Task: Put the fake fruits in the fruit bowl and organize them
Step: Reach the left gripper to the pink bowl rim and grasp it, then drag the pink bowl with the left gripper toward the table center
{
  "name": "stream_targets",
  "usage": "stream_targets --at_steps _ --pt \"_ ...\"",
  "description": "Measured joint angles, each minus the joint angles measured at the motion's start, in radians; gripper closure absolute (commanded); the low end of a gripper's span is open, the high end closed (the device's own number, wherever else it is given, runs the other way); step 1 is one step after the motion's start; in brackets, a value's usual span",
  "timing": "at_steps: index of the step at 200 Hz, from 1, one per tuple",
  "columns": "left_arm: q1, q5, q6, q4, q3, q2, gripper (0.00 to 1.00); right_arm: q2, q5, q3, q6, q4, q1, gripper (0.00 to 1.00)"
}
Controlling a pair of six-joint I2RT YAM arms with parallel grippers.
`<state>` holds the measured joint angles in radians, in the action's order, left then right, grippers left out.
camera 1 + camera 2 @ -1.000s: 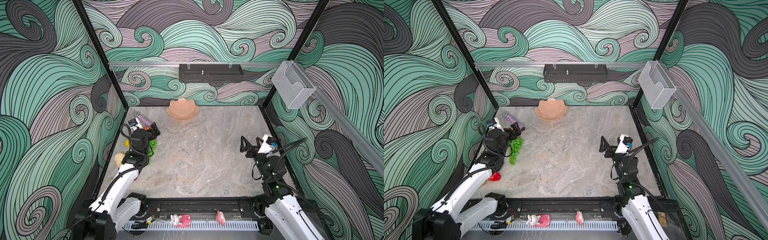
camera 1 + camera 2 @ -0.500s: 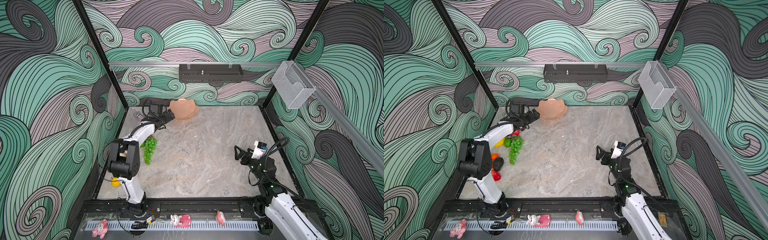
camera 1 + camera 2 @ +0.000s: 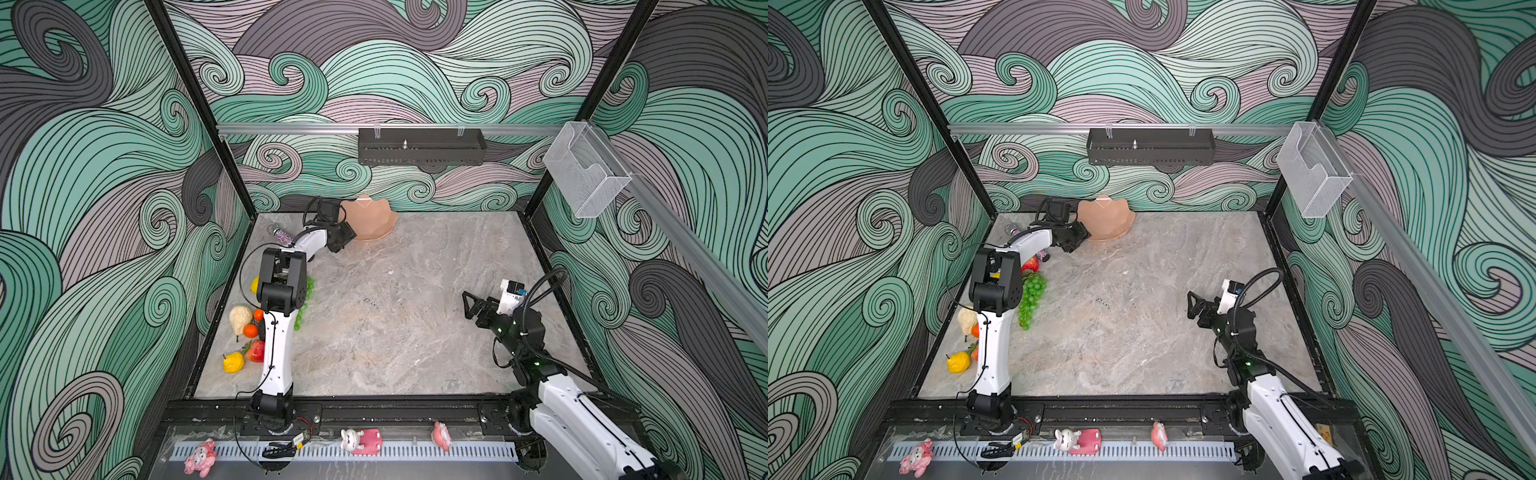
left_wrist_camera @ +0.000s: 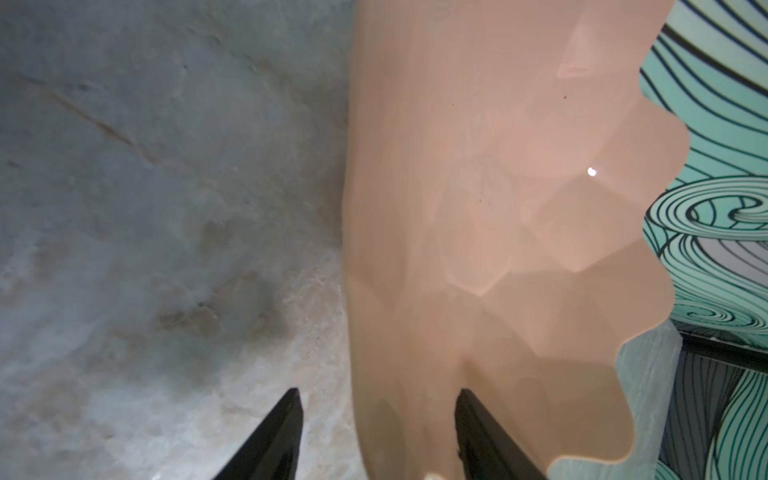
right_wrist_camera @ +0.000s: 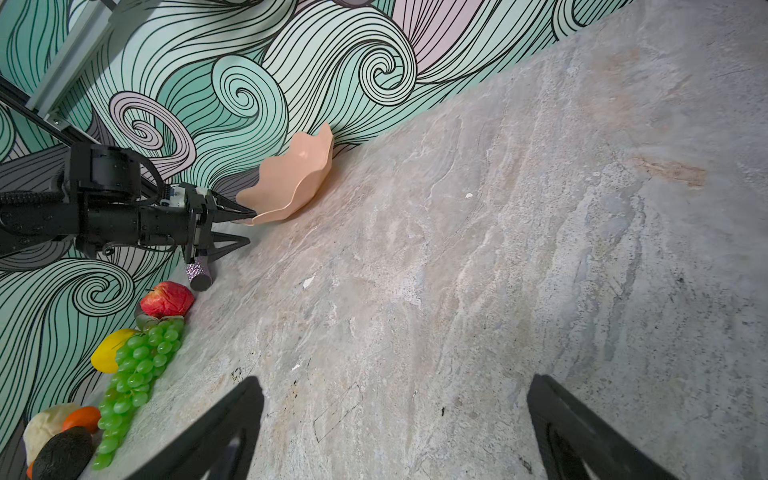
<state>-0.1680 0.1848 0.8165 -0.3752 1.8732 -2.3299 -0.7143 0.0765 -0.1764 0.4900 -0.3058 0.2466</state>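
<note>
Marble tabletop (image 3: 395, 332): we see fruit bowl (image 3: 370, 222) upright at 12 o'clock; left gripper (image 5: 250, 227) straddles rim, unclamped; right gripper (image 5: 397, 377) gapes empty; edge-grip may slip.

The fruit bowl (image 3: 370, 220) is salmon-pink, the grape bunch (image 3: 1032, 297) green.

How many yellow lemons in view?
2. The front lemon lies by the left wall beside the strawberry; the rear lemon sits against the grape bunch, partly behind the left arm. Others may be hidden.

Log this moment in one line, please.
left gripper: open, straddling fruit bowl rim | right gripper: open, empty | fake fruits: on table, none in bowl
</note>
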Motion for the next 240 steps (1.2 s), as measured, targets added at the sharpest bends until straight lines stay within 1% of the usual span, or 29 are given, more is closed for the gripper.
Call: stream_targets --at_steps 19,32,41,93,117,159,182,209,240 --pt "0.0 0.003 0.01 -0.014 0.044 -0.026 0.58 -0.018 0.005 -0.001 0.002 -0.007 0.003 0.0" --pt "0.0 0.005 0.014 -0.02 0.071 -0.043 0.68 -0.023 0.005 -0.001 0.003 -0.01 0.005 0.0" --pt "0.0 0.01 0.015 -0.022 0.077 -0.049 0.73 -0.024 0.005 -0.001 0.004 -0.011 0.007 0.0" --pt "0.001 0.046 0.03 -0.029 0.071 -0.051 0.91 -0.05 0.011 -0.016 0.004 -0.016 0.027 0.0" --pt "0.002 0.087 0.047 0.0 0.01 -0.017 0.94 -0.072 0.011 -0.026 0.001 -0.022 0.035 0.0" --pt "0.0 0.147 0.06 0.008 -0.121 0.076 0.95 -0.092 0.013 -0.037 -0.007 -0.025 0.052 0.0" --pt "-0.007 0.169 0.064 0.01 -0.225 0.146 0.95 -0.092 0.013 -0.042 -0.011 -0.023 0.06 0.0" --pt "-0.041 0.187 0.07 0.015 -0.397 0.282 0.95 -0.091 0.01 -0.044 -0.011 -0.003 0.063 0.0" --pt "-0.117 0.218 0.076 0.029 -0.552 0.428 0.95 -0.082 0.009 -0.057 -0.011 0.034 0.064 0.0"
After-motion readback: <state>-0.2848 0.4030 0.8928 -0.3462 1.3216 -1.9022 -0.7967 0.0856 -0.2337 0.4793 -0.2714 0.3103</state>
